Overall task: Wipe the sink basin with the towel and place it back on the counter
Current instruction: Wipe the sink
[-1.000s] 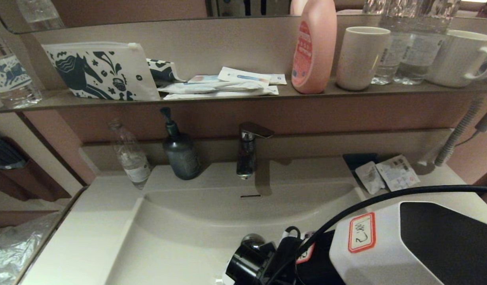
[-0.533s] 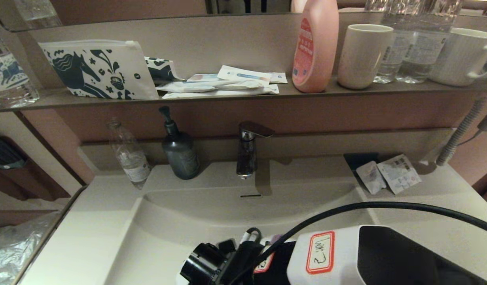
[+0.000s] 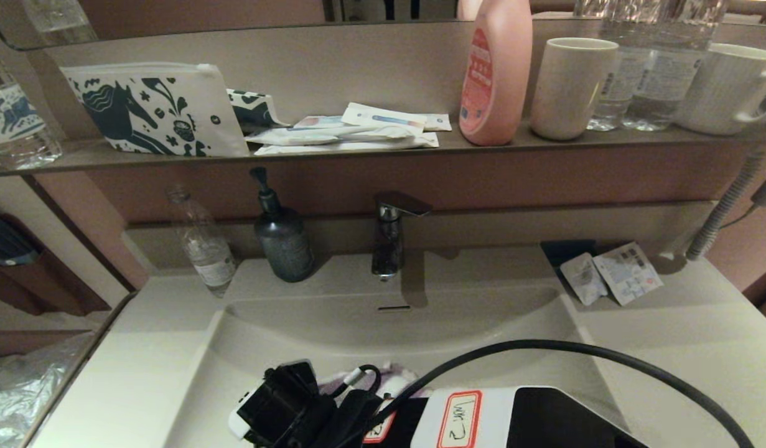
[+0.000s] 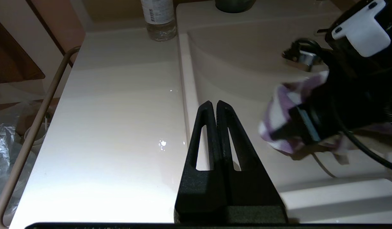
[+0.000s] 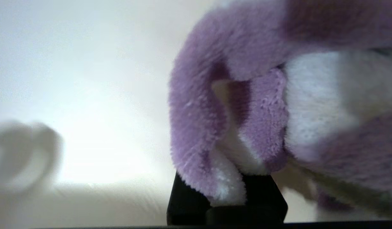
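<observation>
Towel (image 4: 280, 127), purple-and-white striped, was bunched low inside the sink basin (image 3: 333, 336), clamped in the right gripper (image 5: 227, 190) with fingers pinched on its folds; left gripper (image 4: 215, 108) hung over the counter (image 4: 119, 127) at the basin's left rim, fingers pressed together, holding nothing; faucet (image 3: 389, 236) behind

Towel (image 5: 246, 105): purple and white stripes. Sink basin (image 3: 333, 330) and counter (image 3: 687, 336): off-white. Pouch (image 3: 155, 109) at 10 o'clock: white, dark horse print. Bottle (image 3: 496, 74) at 1 o'clock: pink, red label. Pump bottle (image 3: 282, 239): dark grey-green.
</observation>
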You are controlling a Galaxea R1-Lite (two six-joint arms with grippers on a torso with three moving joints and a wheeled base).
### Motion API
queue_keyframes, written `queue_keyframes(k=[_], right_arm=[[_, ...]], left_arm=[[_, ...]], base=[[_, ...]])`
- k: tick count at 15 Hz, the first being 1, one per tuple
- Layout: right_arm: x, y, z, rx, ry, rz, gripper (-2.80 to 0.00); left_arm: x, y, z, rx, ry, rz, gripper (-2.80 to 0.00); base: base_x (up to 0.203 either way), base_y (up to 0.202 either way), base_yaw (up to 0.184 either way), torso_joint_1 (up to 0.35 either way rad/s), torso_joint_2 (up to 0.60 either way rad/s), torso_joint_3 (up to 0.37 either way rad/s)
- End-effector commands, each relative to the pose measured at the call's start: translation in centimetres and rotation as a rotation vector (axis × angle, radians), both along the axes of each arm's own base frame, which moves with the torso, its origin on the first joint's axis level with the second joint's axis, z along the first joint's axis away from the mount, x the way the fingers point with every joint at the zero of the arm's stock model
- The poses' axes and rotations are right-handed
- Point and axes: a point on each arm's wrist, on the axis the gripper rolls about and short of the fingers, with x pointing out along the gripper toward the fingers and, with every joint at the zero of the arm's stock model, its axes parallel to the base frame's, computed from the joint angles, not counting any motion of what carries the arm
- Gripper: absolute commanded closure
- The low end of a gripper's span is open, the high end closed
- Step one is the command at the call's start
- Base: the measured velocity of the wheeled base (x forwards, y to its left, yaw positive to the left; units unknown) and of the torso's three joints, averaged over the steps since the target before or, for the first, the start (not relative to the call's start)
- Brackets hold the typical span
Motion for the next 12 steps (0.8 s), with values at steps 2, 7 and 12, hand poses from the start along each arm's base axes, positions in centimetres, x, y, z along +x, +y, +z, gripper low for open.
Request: queue_keyframes(k=[2,7,12], right_arm=[[1.7,0.5,0.1,0.097,-0.102,0.001,0.0],[6.6,-2.0,-0.7,-0.034,-0.335,-0.147,0.0],[8.3,-5.8,0.5,-0.216,-0.389,-0.278,0.0]], left_arm=[[0.0,0.0,0.0,0.0,0.002,0.0,0.0],[0.0,0.0,0.0,0.0,0.002,0.0,0.0],[0.0,0.0,0.0,0.0,0.002,0.0,0.0]], base=[[0.0,0.0,0.0,0.0,0.0,0.0],[0.0,0.0,0.0,0.0,0.0,0.0],[0.0,0.0,0.0,0.0,0.0,0.0]])
